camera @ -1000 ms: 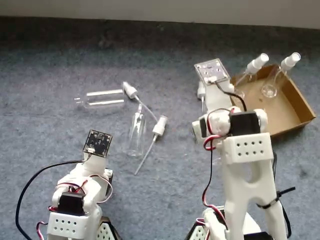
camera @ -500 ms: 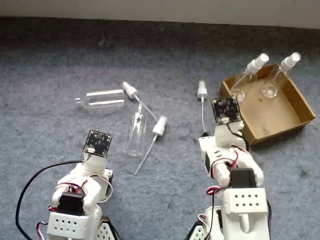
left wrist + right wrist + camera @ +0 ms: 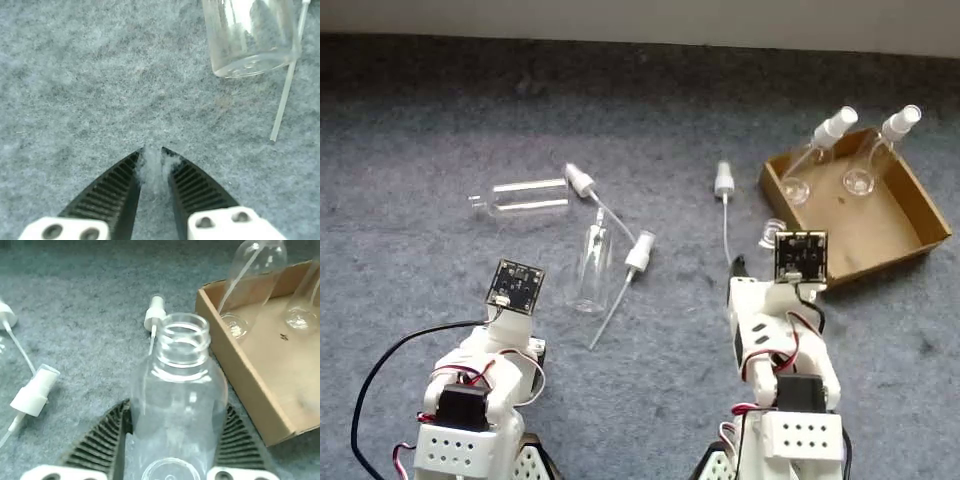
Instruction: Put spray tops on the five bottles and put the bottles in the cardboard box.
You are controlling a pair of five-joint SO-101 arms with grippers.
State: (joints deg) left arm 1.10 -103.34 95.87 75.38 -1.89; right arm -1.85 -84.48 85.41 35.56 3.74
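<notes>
- Two capped bottles (image 3: 815, 155) are kept in the box (image 3: 905, 225), just beside the right pincer (image 3: 175, 410).
- An uncapped bottle (image 3: 175, 375) is clamped in it.
- The left pincer (image 3: 152, 150) is closed.

Left claw (image 3: 152, 151) closed, right claw (image 3: 176, 410) clamped

No words, numbers or signs that can be read are showing anywhere. The clear bottle (image 3: 175, 390) close up in the right wrist view is showing no label. The cardboard box (image 3: 890, 225), lying at about 2 o'clock on the table, is showing plain brown sides. The small dark boards (image 3: 515, 286) on the arms are too tiny to tell.
</notes>
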